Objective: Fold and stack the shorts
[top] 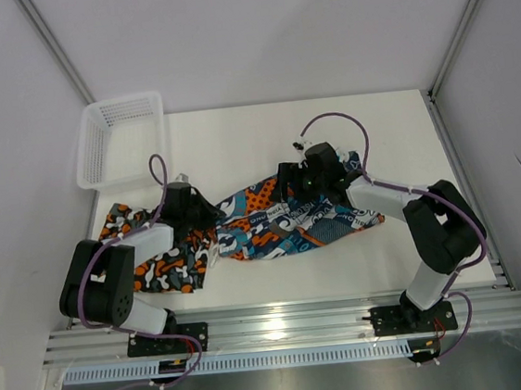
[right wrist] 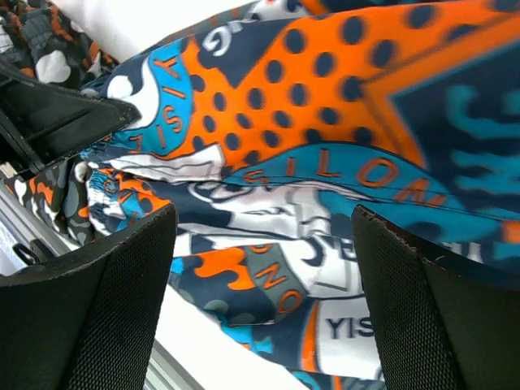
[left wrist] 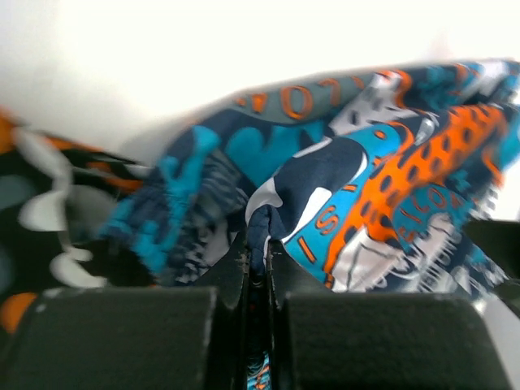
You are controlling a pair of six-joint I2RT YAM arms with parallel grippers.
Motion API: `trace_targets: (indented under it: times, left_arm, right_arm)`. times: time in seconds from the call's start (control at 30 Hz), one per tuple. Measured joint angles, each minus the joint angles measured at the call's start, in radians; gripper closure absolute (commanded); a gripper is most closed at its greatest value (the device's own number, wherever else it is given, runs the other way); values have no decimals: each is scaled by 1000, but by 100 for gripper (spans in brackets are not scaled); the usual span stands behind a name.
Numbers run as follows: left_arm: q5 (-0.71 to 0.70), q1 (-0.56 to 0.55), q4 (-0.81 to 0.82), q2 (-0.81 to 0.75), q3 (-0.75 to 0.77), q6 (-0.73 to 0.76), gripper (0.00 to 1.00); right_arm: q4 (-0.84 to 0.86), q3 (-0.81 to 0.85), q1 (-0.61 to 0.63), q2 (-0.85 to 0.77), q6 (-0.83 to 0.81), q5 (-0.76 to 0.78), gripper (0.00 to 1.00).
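Note:
The teal-blue graphic shorts (top: 282, 222) lie crumpled across the middle of the table. Their left end overlaps the camouflage shorts (top: 160, 261), which lie spread at the front left. My left gripper (top: 209, 215) is shut on a dark fold at the graphic shorts' left edge (left wrist: 258, 236); the printed cloth (left wrist: 366, 179) bunches up past the fingers. My right gripper (top: 298, 183) hangs over the graphic shorts' upper middle. Its jaws stand wide open (right wrist: 264, 215) with the cloth (right wrist: 325, 106) below them and nothing gripped. A bit of the camouflage shorts (right wrist: 36, 36) shows in the right wrist view.
A white mesh basket (top: 120, 140) stands at the back left corner of the table. Grey walls close in the left and right sides. An aluminium rail (top: 293, 327) with the arm bases runs along the near edge.

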Motion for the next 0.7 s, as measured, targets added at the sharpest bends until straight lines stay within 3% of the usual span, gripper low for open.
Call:
trace_targets:
  times: [0.23,0.5,0.57,0.67,0.7]
  left_arm:
    - [-113,14,-5,-16,-39,-8,100]
    - [-132,15,17,4,-39,-4,100]
    - [-111,17,31,24,-38,-3,88]
    - [-48,16,64,65,-20,2,48]
    - [-35,15,66,72,-12,6,43]
  right_arm:
    - [22,-26,-50,89,31,-47,11]
    - [67,-60,-161,123,80,-154,14]
    - [90,-75,-184,123,93,-175,14]
    - [120,-113,-236,106,106,-200,14]
    - [122,-126,-257,97,106,-203,14]
